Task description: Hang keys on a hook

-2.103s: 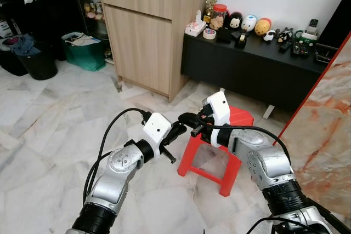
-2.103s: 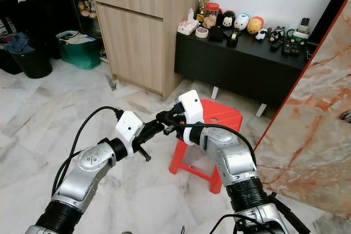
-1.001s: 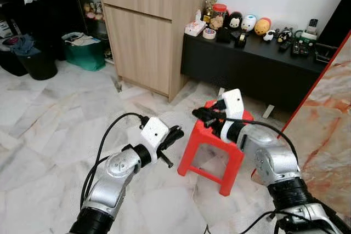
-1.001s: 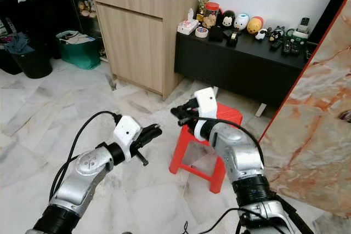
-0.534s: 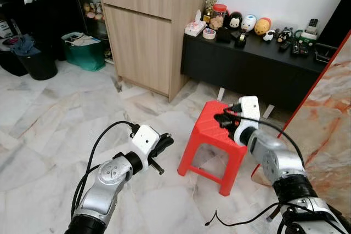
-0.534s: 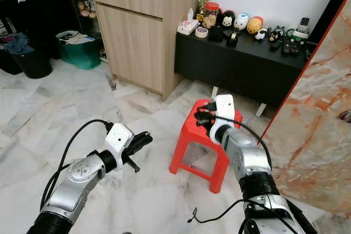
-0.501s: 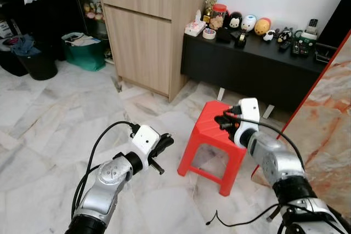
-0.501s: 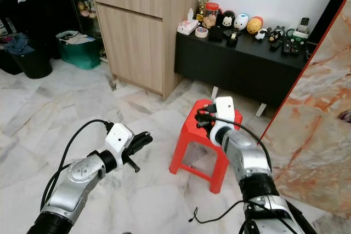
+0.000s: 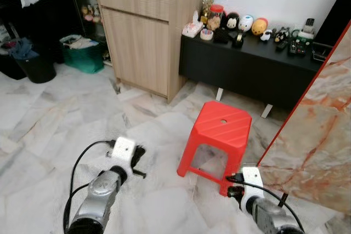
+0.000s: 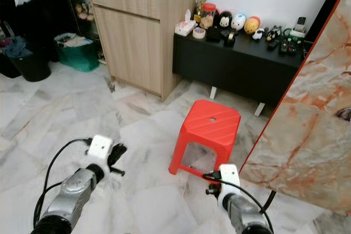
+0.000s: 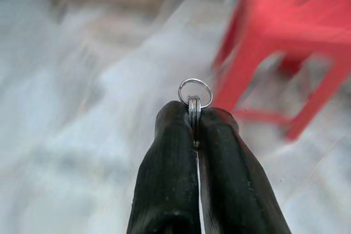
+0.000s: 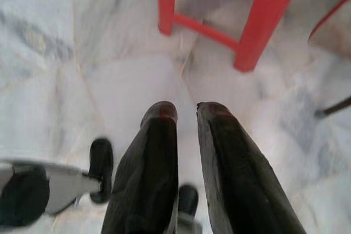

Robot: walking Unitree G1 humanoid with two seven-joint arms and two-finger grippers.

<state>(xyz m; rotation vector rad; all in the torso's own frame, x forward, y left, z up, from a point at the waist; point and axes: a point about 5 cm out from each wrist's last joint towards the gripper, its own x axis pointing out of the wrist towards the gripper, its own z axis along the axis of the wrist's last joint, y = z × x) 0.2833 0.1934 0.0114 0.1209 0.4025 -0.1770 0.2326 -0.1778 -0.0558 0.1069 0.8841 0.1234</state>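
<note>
We saw the keys (image 11: 194,98) only as a small metal ring with a thin metal strip below it, standing up out of the tip of the left gripper (image 11: 196,116); the strip ran along the line of the fingers and the ring pointed straight out past them, toward the floor (image 9: 49,135) and the blurred red stool (image 11: 285,36). The left gripper's two black fingers (image 11: 170,157) were pressed together on that strip, with no gap between them. In the head views the left arm (image 9: 101,190) was bent low in front of the body, its white wrist block (image 9: 123,150) over the marble floor, to the left of the stool and well apart from it. The right gripper (image 12: 185,109) pointed down at the floor with a narrow gap between its fingertips and nothing between them; the right arm (image 9: 258,206) sat low at the bottom edge, just beside the front right leg of the red stool (image 9: 219,130). Beyond the stool stood a wooden cabinet (image 9: 145,31) and, to its right, a low black sideboard (image 9: 247,64) carrying small figurines (image 9: 245,23) and remote controls (image 9: 299,42). A marble-patterned panel with a red edge (image 9: 312,135) rose on the right, and a green basket (image 9: 82,53) and a dark bin (image 9: 30,64) stood at far left. We could pick out no hook.
</note>
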